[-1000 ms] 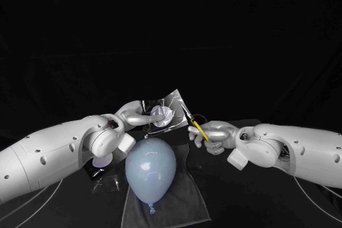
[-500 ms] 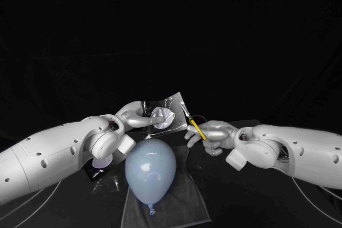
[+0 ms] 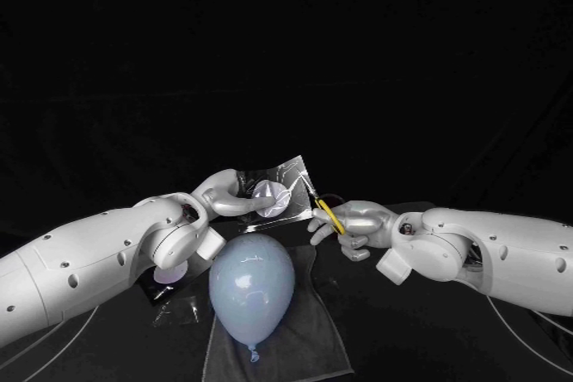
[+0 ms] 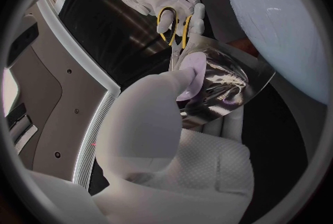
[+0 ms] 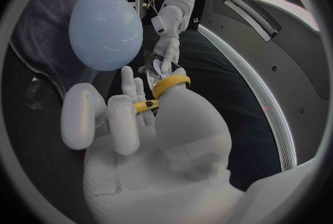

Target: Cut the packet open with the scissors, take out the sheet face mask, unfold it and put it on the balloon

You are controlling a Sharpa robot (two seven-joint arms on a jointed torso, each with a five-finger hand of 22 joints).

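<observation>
My left hand holds a shiny clear packet up above the table; a pale round disc shows on it. My right hand grips yellow-handled scissors, whose blades reach up to the packet's right edge. In the left wrist view the scissors meet the packet's far edge. A pale blue balloon lies on a grey cloth below both hands. The right wrist view shows the yellow handles around my fingers, with the balloon beyond.
A small dark object lies on the table to the left of the balloon, under my left arm. Crumpled clear film lies beside the cloth's left edge.
The scissors have crept slightly left at the packet's right edge. The packet has dipped a little in my left hand.
</observation>
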